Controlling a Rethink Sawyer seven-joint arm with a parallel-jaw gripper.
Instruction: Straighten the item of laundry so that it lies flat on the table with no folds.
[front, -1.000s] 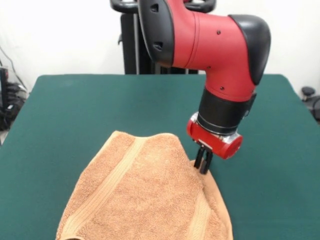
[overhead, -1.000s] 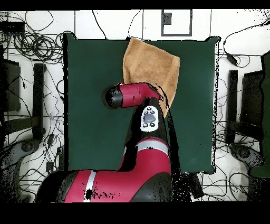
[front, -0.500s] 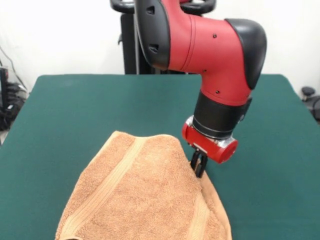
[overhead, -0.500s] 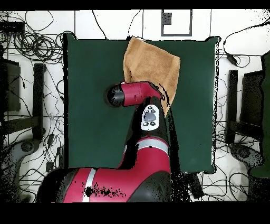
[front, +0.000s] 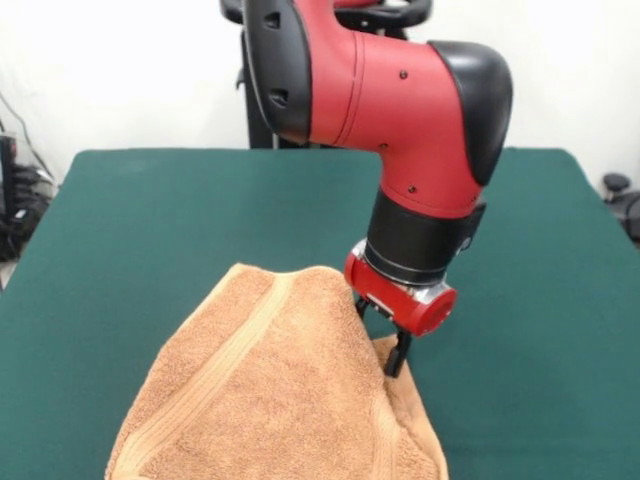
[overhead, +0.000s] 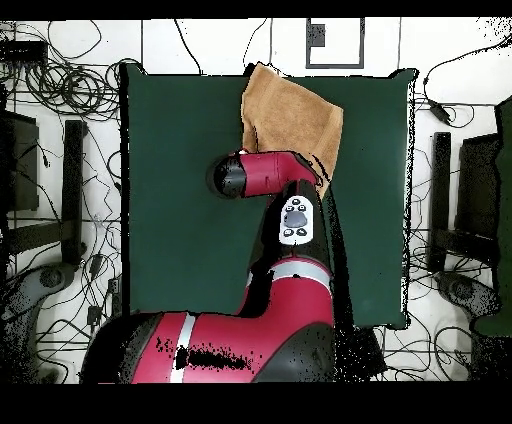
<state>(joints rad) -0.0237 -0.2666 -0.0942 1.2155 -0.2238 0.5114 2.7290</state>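
The orange-tan towel (front: 265, 395) lies at the near edge of the green table (front: 170, 215), bunched up with a raised fold along its right side. A woven band runs diagonally across it. My gripper (front: 396, 356) comes down at that right fold and is shut on the towel's edge, which is lifted a little off the table there. From above, the towel (overhead: 290, 112) sits at the table's (overhead: 180, 200) top edge, right of centre. The arm (overhead: 268, 174) covers the towel's lower corner and hides the gripper.
Bare green table stretches left, right and behind the towel in the front view. Seen from above, tangled cables (overhead: 60, 85) and dark stands (overhead: 72, 165) ring the table on the floor. A pale rectangle with a dark outline (overhead: 335, 42) lies beyond the table's top edge.
The arm has moved left and nearer in the front view, dragging the towel's right edge with it. The towel has bunched narrower, and its right fold stands higher.
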